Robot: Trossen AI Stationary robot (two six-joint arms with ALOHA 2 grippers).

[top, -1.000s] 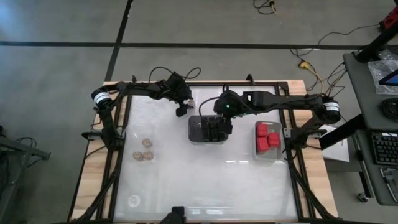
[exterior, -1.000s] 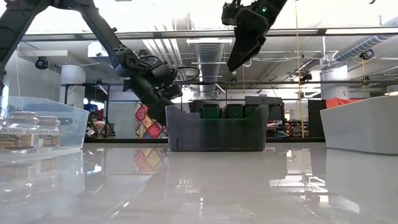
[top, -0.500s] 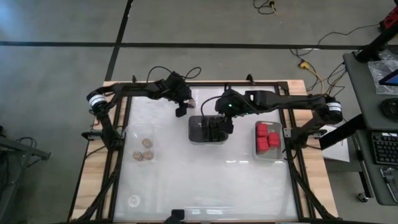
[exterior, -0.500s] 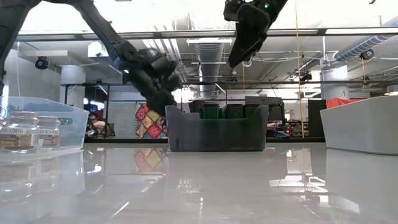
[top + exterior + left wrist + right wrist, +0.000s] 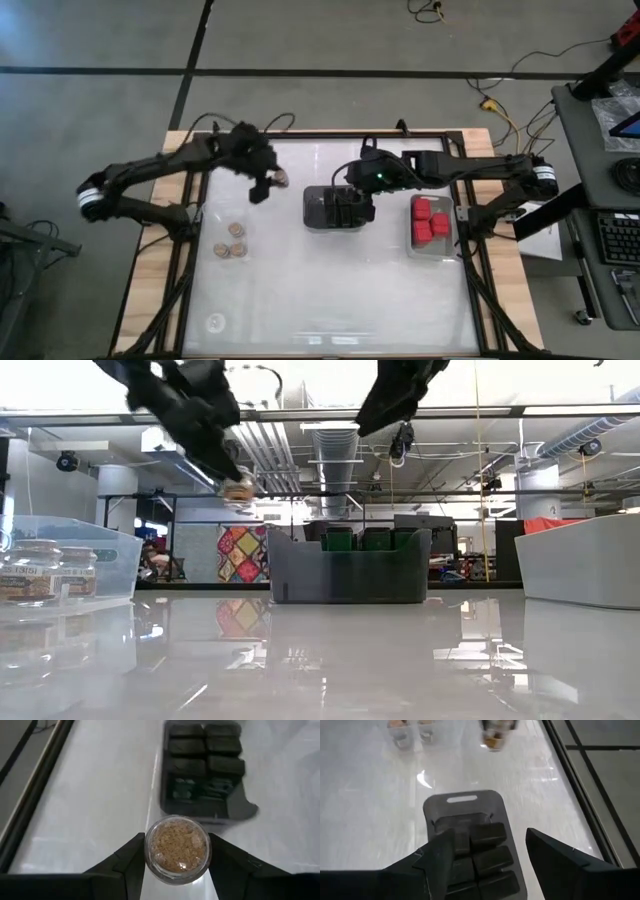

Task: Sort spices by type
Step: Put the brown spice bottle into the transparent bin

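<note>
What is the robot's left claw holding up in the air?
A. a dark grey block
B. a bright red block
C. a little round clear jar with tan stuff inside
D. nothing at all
C: the left wrist view shows the left gripper closed on a small round clear jar of tan spice, and the low view shows it lifted above the glossy white table.

Two dark, near-black jointed arms. Left arm: slim matte links, pale ring band at the joint near frame's left edge, thin black cable looping above. Right arm: same build, pale ring at far right, small green light near the wrist. Wrist views: smooth, dark, wedge-shaped fingers.
</note>
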